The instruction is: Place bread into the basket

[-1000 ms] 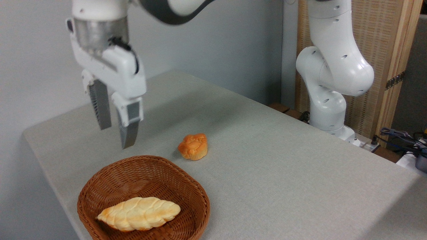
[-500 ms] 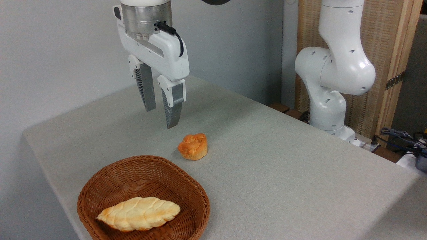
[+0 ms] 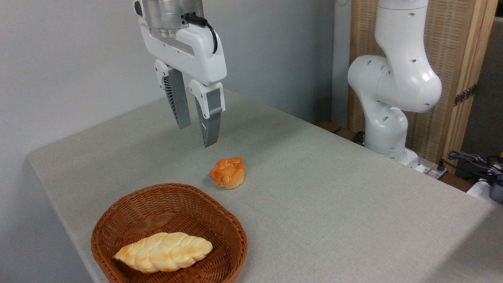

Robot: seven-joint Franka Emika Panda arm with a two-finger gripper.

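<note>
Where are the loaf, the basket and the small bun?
loaf [image 3: 163, 252], fixed camera, middle of its braided top.
basket [image 3: 157, 202], fixed camera, bare inner back wall.
small bun [image 3: 228, 172], fixed camera, centre of its orange top.

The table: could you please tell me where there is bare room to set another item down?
The widest bare stretch of the table lies right of the small bun and basket, toward the arm's base. The far left corner, behind the basket, is bare too. The near left is crowded: the basket holds the bread, and the empty gripper hangs above the bun.
</note>
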